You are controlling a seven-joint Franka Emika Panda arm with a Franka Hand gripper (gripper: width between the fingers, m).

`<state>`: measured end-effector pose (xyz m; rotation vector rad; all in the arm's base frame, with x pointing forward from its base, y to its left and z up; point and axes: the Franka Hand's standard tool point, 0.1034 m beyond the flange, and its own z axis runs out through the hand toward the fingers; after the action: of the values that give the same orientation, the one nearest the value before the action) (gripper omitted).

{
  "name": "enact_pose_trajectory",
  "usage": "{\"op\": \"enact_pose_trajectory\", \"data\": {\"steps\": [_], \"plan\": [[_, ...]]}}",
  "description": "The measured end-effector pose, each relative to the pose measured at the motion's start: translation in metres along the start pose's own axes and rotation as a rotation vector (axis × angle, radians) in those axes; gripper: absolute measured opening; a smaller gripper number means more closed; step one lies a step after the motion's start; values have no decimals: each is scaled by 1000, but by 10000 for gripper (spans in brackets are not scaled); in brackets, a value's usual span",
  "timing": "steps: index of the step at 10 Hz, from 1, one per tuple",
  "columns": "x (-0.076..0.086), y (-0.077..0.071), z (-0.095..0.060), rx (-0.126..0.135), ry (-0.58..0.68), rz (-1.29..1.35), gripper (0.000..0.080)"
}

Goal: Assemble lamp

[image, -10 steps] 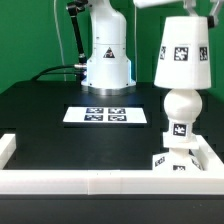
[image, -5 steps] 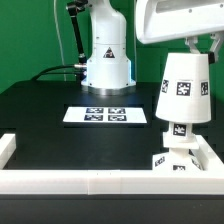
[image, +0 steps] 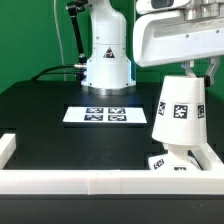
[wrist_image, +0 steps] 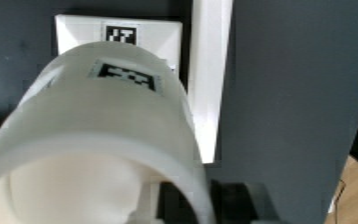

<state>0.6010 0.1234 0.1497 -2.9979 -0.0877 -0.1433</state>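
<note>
My gripper (image: 197, 72) is shut on the top rim of the white truncated-cone shade (image: 178, 112). It holds the shade slightly tilted over the bulb at the exterior view's right. The shade covers the round bulb; only its lower neck (image: 176, 152) shows below the shade. The neck stands on the flat square base (image: 160, 162), which sits in the corner of the white rail. In the wrist view the shade (wrist_image: 105, 130) fills the lower left of the picture. Its wall runs between the dark fingers of my gripper (wrist_image: 197, 203). The tagged base (wrist_image: 123, 32) shows beyond it.
The marker board (image: 106, 115) lies on the black table in front of the robot's pedestal (image: 107, 55). A white rail (image: 90, 181) borders the table's near edge, with short side walls at the left (image: 8, 146) and right (image: 212, 155).
My gripper has come down with the shade. The shade now covers the round bulb, which stood bare below it a second ago.
</note>
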Motion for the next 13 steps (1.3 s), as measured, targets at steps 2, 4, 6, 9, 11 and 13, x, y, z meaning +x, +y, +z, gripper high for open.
{"op": "enact_pose_trajectory", "data": {"steps": [2, 4, 6, 9, 11, 13], "plan": [[0, 1, 0, -1, 0, 2, 45], [0, 1, -1, 0, 2, 2, 224], [0, 0, -3, -1, 4, 10, 360], [1, 0, -14, -10, 9, 44, 653], [2, -4, -32, -29, 16, 82, 690], [2, -4, -32, -37, 18, 84, 698]]}}
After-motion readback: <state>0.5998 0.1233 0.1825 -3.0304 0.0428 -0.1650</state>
